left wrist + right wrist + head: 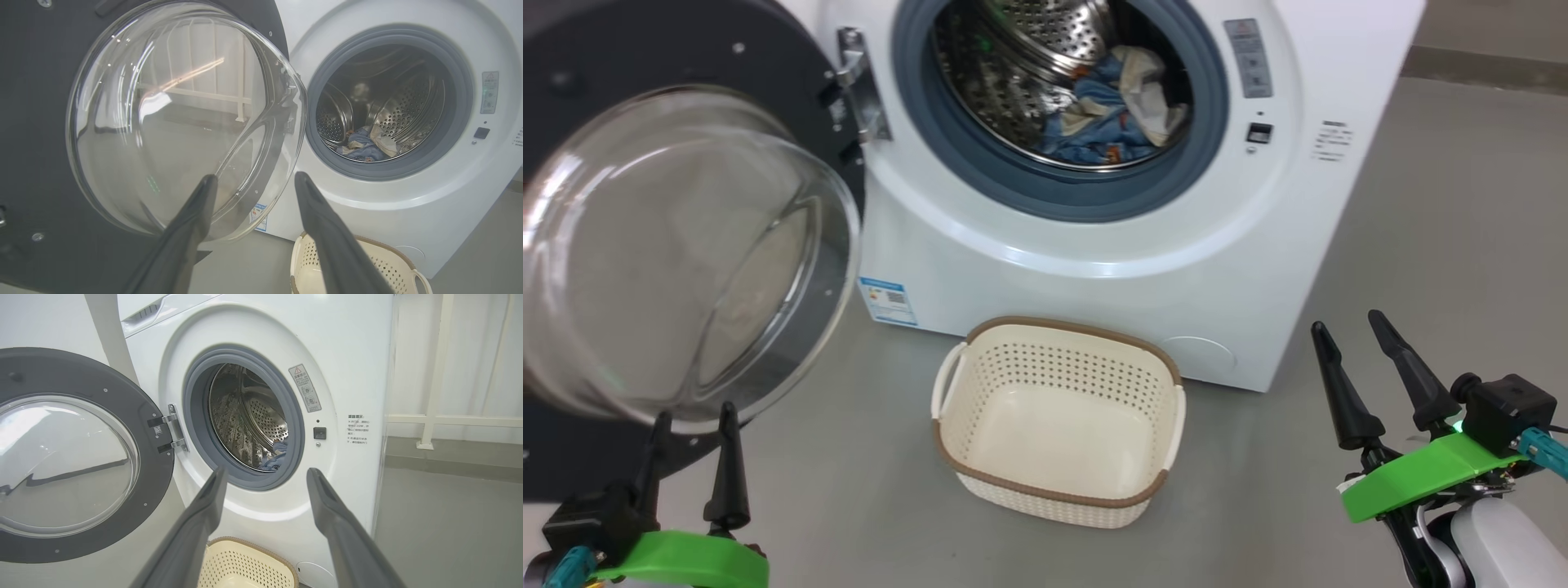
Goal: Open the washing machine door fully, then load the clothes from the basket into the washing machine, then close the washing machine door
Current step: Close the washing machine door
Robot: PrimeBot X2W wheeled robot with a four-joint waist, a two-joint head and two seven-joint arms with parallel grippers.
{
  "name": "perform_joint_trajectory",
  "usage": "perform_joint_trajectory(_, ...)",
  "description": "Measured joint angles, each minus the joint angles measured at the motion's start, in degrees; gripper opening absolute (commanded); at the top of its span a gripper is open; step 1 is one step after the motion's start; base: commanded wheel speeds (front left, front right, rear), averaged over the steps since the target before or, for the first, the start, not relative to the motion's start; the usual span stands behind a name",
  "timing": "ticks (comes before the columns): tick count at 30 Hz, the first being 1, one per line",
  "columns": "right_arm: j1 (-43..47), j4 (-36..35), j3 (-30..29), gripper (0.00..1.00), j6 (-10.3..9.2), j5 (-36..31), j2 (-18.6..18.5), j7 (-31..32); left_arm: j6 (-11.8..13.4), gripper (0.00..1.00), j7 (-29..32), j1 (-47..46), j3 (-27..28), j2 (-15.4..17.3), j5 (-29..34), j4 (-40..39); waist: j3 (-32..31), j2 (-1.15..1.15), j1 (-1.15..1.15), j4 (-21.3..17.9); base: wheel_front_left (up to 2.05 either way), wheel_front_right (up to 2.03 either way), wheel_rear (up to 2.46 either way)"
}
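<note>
I see glossy white panels on the washing machine [1094,278], shiny perforated steel in its drum [1013,82], soft cloth clothes [1098,122], clear glass in the matt grey washing machine door [776,69], and matt perforated plastic on the basket [1045,500].

The left claw [253,179] hangs with both dark fingers spread apart and nothing between them, before the bulging glass of the open washing machine door [36,122]. To the right, the clothes [365,146] lie inside the washing machine [408,216]. The basket [396,265] sits just below.
</note>
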Motion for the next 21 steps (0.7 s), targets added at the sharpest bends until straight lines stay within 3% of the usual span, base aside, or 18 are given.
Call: perform_joint_trajectory(21,0.09,0.36,0.82,1.0,0.0,0.01,0.44,0.0,0.16,1.0,-0.01,0.01,0.07,-0.46,-0.49,0.25,0.04,0.0,0.0,10.59,0.0,0.0,0.0)
